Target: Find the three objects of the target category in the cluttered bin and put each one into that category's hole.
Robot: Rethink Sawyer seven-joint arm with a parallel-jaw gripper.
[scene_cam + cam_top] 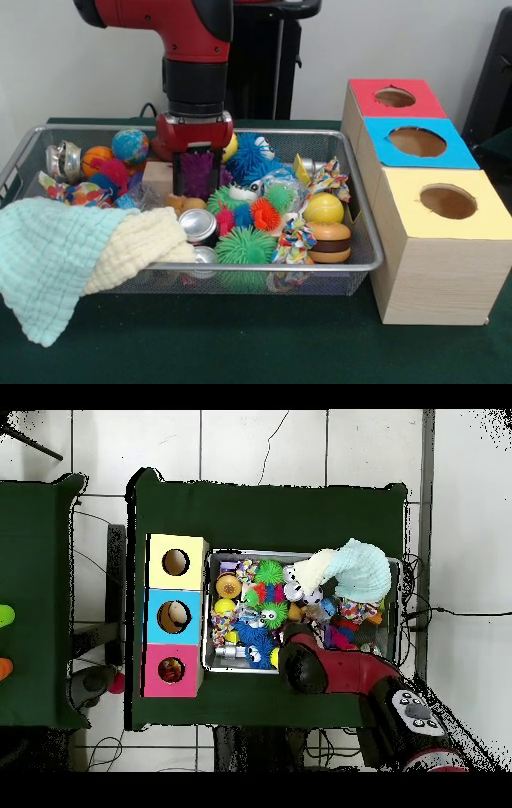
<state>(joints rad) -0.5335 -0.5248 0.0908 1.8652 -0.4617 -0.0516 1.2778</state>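
Observation:
The silver wire-mesh bin (256,268) is full of toys; it also shows in the overhead view (207,646). My gripper (198,182) reaches down into the bin's back middle, open, with a purple spiky ball (197,170) showing between the fingers. A small tan soft toy (185,203) lies just below the fingertips. A green spiky ball with white eyes lies to its right, partly buried. The red-topped box (376,108) with its round hole (394,97) stands farthest back; in the overhead view coloured things show inside that hole (171,670). There my arm (310,669) hides the gripper.
A blue-topped box (384,148) and a yellow-topped box (480,216) stand in line in front of the red one. A pale green and cream cloth (64,244) drapes over the bin's front left corner. Spiky balls, cans, a toy burger (329,242) and a blue fuzzy toy (250,156) fill the bin.

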